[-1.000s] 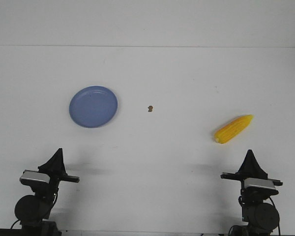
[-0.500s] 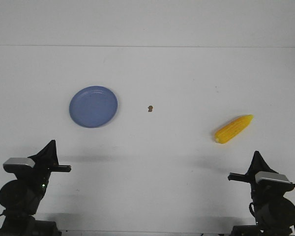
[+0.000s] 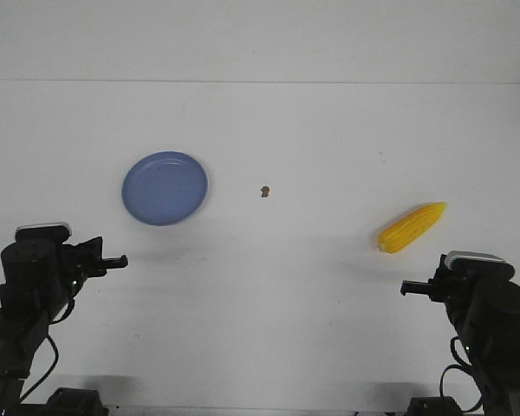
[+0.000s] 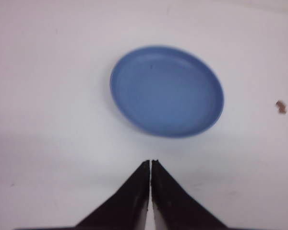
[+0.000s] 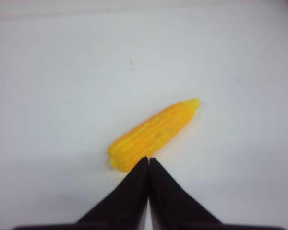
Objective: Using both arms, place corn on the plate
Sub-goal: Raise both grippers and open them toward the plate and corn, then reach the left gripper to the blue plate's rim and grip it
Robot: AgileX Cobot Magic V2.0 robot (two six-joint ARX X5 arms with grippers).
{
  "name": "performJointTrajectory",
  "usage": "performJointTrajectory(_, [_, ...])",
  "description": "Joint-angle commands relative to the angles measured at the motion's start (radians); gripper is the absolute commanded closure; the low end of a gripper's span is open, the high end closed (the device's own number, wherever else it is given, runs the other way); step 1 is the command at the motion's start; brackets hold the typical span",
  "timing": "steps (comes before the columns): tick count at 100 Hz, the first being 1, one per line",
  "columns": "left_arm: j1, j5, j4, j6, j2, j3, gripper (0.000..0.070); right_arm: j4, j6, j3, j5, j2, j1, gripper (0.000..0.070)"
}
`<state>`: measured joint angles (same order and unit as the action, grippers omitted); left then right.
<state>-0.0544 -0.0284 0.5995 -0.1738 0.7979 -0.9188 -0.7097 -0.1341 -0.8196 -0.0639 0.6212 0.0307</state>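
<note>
Both arms have swung up since the earlier frames. Front view: plate (image 3: 165, 188) left of centre, corn (image 3: 412, 227) toward the right edge, untouched. Wrist views: left gripper (image 4: 150, 164) and right gripper (image 5: 148, 160) pressed together. Approach stage; the right must spread before grasping.

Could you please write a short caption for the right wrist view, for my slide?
Shut right gripper pointing at the yellow corn lying on the white table.

bare table (image 3: 329, 130) between corn (image 3: 412, 227) and plate (image 3: 165, 188); only brown speck (image 3: 265, 191) midway
</note>
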Motion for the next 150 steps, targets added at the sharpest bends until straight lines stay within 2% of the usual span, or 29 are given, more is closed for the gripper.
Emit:
performJointTrajectory(1, [0.002, 0.002, 0.006, 0.018, 0.021, -0.017, 0.0685, -0.002, 0.011, -0.014, 0.004, 0.023, -0.002, 0.0700])
performJointTrajectory(31, [0.002, 0.002, 0.005, 0.019, 0.024, -0.017, 0.0683, -0.006, 0.007, -0.014, 0.031, 0.058, -0.002, 0.0700])
performJointTrajectory(36, [0.002, 0.002, 0.006, 0.017, 0.023, -0.017, 0.0672, -0.008, 0.007, -0.014, 0.038, 0.058, -0.002, 0.0662])
performJointTrajectory(43, [0.002, 0.002, 0.006, 0.010, 0.023, -0.017, 0.0571, -0.011, 0.007, -0.014, 0.040, 0.058, -0.002, 0.0474])
performJointTrajectory(50, [0.002, 0.002, 0.005, -0.002, 0.023, -0.017, 0.0395, -0.014, 0.007, -0.014, 0.040, 0.058, -0.002, 0.0242])
performJointTrajectory(53, [0.002, 0.002, 0.005, -0.003, 0.023, -0.017, 0.0345, -0.016, 0.007, -0.014, 0.040, 0.058, -0.002, 0.0177])
performJointTrajectory(56, [0.002, 0.002, 0.007, -0.004, 0.023, -0.017, 0.0316, -0.017, 0.007, -0.014, 0.039, 0.058, -0.002, 0.0150])
performJointTrajectory(77, [0.002, 0.002, -0.005, -0.004, 0.031, -0.017, 0.0309, -0.016, 0.007, -0.014, 0.039, 0.058, -0.002, 0.0149])
performJointTrajectory(86, [0.004, 0.002, -0.044, -0.006, 0.071, -0.020, 0.0228, -0.016, 0.007, -0.014, 0.039, 0.058, -0.002, 0.0149])
performJointTrajectory(93, [0.013, 0.002, -0.077, -0.023, 0.134, -0.031, 0.0221, -0.016, 0.007, -0.014, 0.039, 0.059, -0.002, 0.0149])
performJointTrajectory(121, [0.062, 0.002, -0.141, -0.031, 0.564, -0.234, 0.0226, -0.016, 0.007, -0.014, 0.039, 0.059, -0.002, 0.0149])
performJointTrajectory(150, [0.081, 0.002, -0.050, -0.019, 0.968, -0.540, 0.0225, -0.017, 0.007, -0.014, 0.039, 0.058, -0.002, 0.0149])
